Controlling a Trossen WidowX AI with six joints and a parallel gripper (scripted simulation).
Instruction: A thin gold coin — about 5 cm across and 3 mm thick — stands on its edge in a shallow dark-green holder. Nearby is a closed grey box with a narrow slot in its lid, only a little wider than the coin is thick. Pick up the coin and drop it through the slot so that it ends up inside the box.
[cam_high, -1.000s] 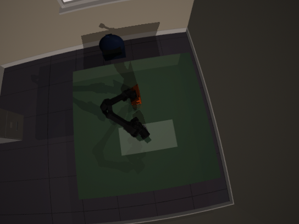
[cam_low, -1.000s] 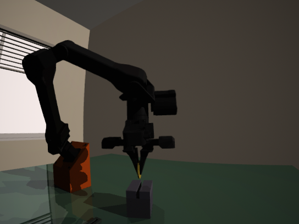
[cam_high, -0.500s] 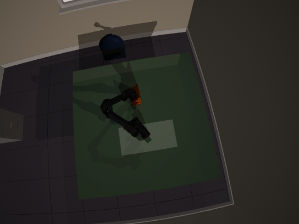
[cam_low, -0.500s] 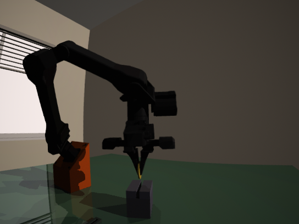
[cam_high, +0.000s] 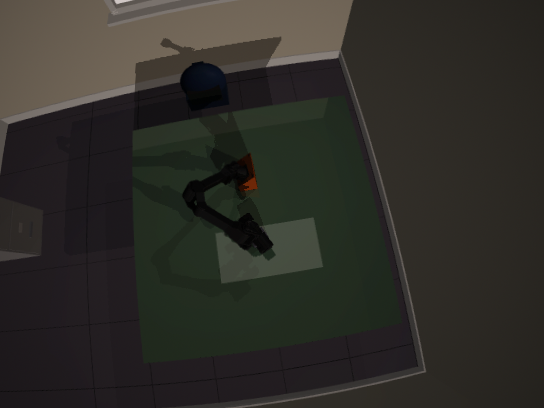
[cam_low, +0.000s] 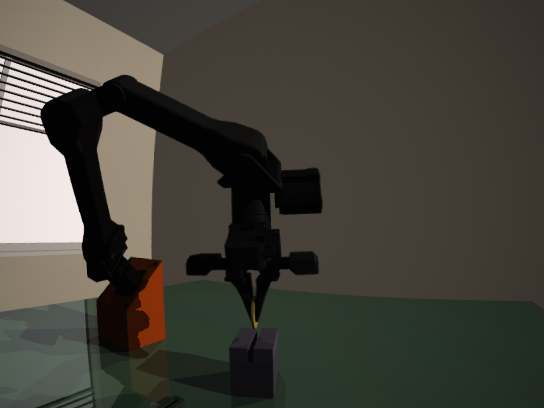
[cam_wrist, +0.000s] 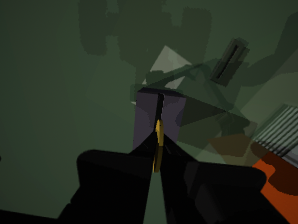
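Note:
The gold coin (cam_low: 254, 312) (cam_wrist: 159, 134) is upright, edge-on between the fingertips. My gripper (cam_low: 254, 314) (cam_wrist: 157, 135) is shut on it, pointing down just above the grey box. The grey box (cam_low: 253, 372) (cam_wrist: 145, 114) stands with its slot (cam_low: 252, 345) (cam_wrist: 160, 106) facing up. In the exterior view the coin's lower edge is at or just above the lid, near the slot's far end. In the wrist view the coin lines up roughly with the slot, and hides its near part. The dark-green holder (cam_wrist: 230, 62) is empty, at the upper right of the wrist view.
The arm's orange base block (cam_high: 251, 183) (cam_low: 146, 320) (cam_wrist: 276, 181) stands behind and to the left of the box in the exterior view. A pale bright patch (cam_high: 295, 250) lies on the green table top (cam_high: 300, 165) around the gripper in the top view.

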